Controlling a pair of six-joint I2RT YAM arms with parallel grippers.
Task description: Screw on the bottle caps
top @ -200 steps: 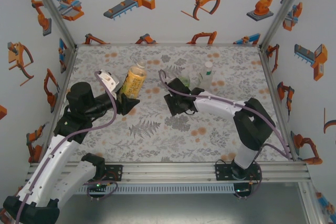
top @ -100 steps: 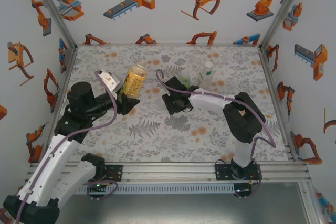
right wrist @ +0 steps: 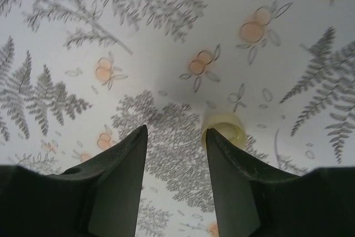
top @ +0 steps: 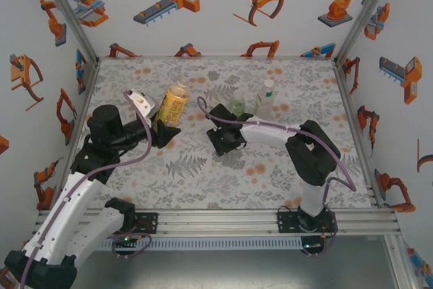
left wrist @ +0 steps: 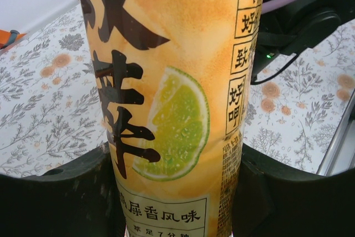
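Amber bottle (top: pixel 173 105) clamped in left claw (top: pixel 164 128) — right claw (right wrist: pixel 175 140) apart, pale yellow cap (right wrist: pixel 224 127) beside one jaw.

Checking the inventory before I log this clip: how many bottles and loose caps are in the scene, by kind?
Bottles: 3 (amber lime-label bottle, short green-tinted bottle, slim bottle)
Loose caps: 1 (pale yellow cap)
Total: 4
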